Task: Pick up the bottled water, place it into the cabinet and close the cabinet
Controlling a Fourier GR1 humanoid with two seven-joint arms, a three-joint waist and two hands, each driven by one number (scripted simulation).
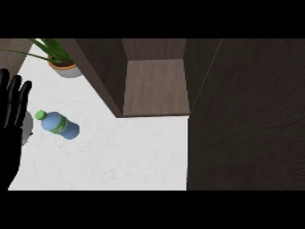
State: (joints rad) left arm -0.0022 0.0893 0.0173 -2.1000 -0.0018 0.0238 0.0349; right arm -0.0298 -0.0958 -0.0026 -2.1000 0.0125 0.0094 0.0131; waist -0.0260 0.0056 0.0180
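White, faintly marbled table (115, 156) across the middle and left. Dark wood cabinet (156, 85) at the far centre, open, bare shelf inside, with its tall dark door (254, 116) swung out along the right. Potted plant (61, 62) at the far left corner. Left hand (2, 120) at the left edge, fingers straight and apart, holding nothing. Bottled water (59, 125) on the table just right of that hand: blue body, green label, green cap, well apart from the cabinet.
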